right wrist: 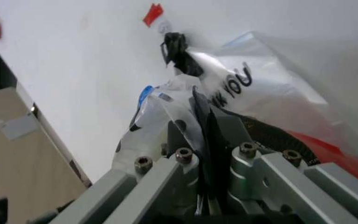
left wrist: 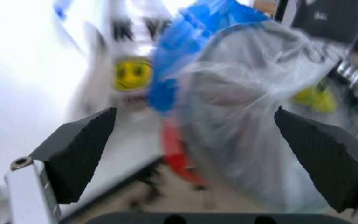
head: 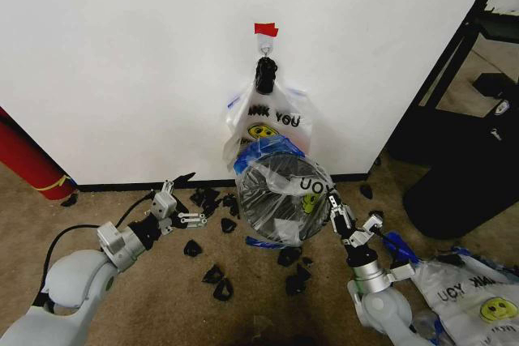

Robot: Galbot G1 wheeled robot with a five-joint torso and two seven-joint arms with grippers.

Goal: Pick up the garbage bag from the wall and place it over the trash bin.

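Centre of the head view: the trash bin stands against the wall, tipped so its mouth faces the camera, and a garbage bag is draped over its rim, clear film with a smiley and reversed lettering on the right side. Likely reason for the drape: the bag is being worked over the rim as a liner, so the task looks far along. Behind and above it, more bags hang bunched from the hook under the red tape, upper centre. Right gripper, lower right of centre, reaches up from the floor at the bin's right edge; in the right wrist view its fingers are pressed together on a fold of the film. Left gripper, lower left, points toward the bin with its arm bent low; pads spread wide, nothing between them, bag ahead. Black scraps litter the carpet.
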